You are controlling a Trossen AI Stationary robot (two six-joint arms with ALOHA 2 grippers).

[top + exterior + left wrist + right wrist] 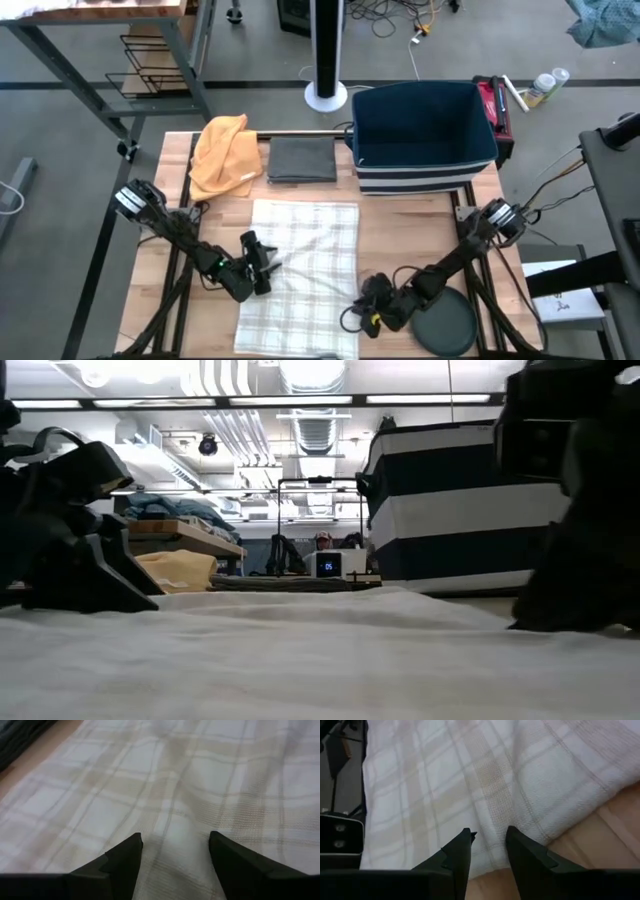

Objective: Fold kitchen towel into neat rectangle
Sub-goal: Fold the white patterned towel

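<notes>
The kitchen towel (300,270), a pale checked cloth, was laid out flat and unfolded on the wooden worktop (400,230), its long axis running from the middle of the worktop to the near edge. No fold had yet been made, so the step in hand was judged to be the taking of the cloth for the first fold.

The left gripper (262,258) was set low over the towel's left edge, and its fingers (122,862) were seen spread wide above the weave, nothing being held between them. The right gripper (377,300) was placed at the towel's right edge near the front corner; its fingers (460,852) were held narrow, poised just over the hem where cloth met bare wood, and no cloth was seen pinched between them.

For the next move, it was judged that each edge would have to be pinched cleanly through a single layer, and both sides lifted together and carried evenly, so that the edges might be brought into line without skew or wrinkles.

Behind the towel, a folded grey cloth (302,160), a yellow cloth (222,155) and a striped bin (422,135) were seen.
</notes>
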